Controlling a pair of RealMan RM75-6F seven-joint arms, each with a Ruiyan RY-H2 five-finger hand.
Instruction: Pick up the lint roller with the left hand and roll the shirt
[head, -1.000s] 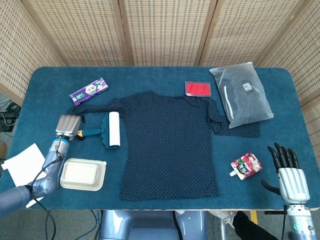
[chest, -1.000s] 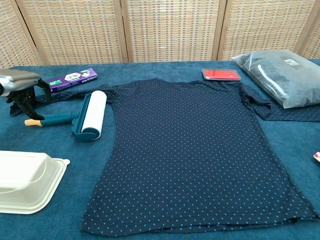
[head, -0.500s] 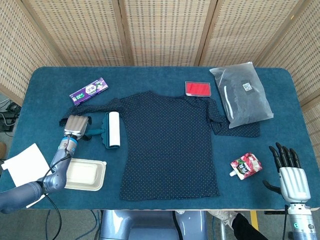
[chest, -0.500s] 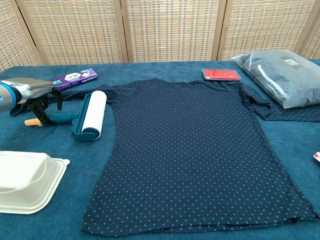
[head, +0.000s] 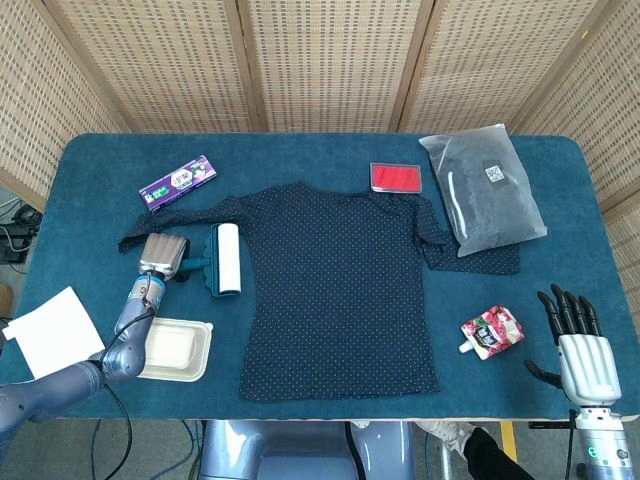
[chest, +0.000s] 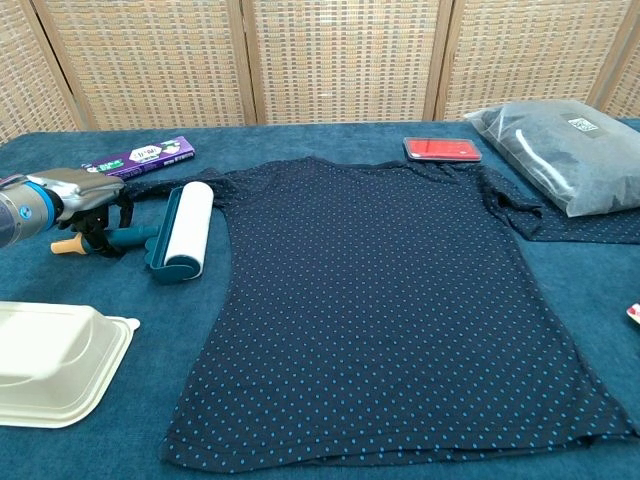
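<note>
Blue cloth is spread over the table (head: 300, 150). The shirt (head: 335, 290) lies flat at centre. The roller (head: 226, 259) rests at the shirt's left edge, drum partly on the sleeve. The left hand (head: 163, 255) is set over the handle; whether it is gripped cannot be told. The right hand (head: 578, 345) is spread, holding nothing, near the front right edge, just beside a pouch (head: 491, 331). A tray (head: 172, 348) sits near the front left edge.
</note>
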